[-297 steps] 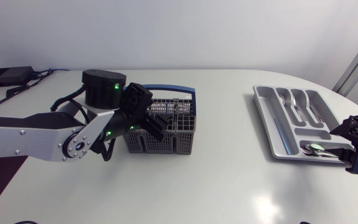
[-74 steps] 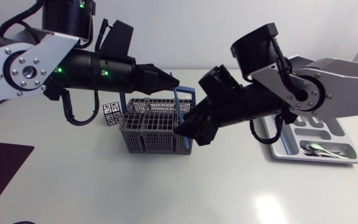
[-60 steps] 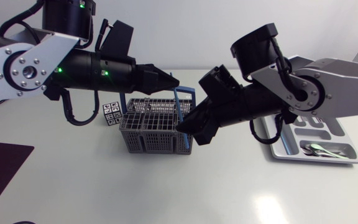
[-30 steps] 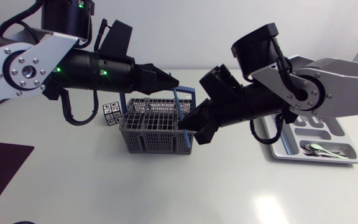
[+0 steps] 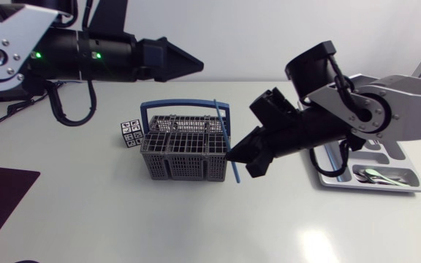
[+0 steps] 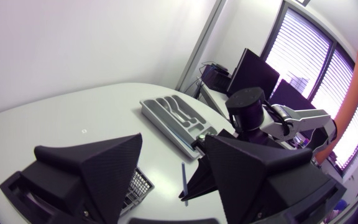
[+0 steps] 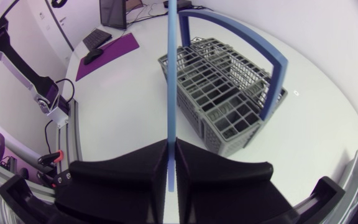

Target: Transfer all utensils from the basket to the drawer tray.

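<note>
The left gripper hangs high in the air with its two wedge fingers spread and nothing between them. The basket lies below it and a little ahead. A small cube with black-and-white patterned faces sits on the table under this gripper, just beside the basket's left end.

The grey wire basket stands upright on the table with its blue handle raised over it. It lies ahead of the right gripper and somewhat below it.

A thin blue stick-like utensil is pinched between the fingers of the right gripper, held near one end. A short stub pokes back between the fingers, and the long part runs out ahead, slanting up past the basket's right end and crossing the handle. Whether it touches the basket cannot be told.

The right arm comes in from the side, and behind its gripper the grey drawer tray lies flat on the table, well apart from the basket. Some cutlery lies in the tray's end compartment.
</note>
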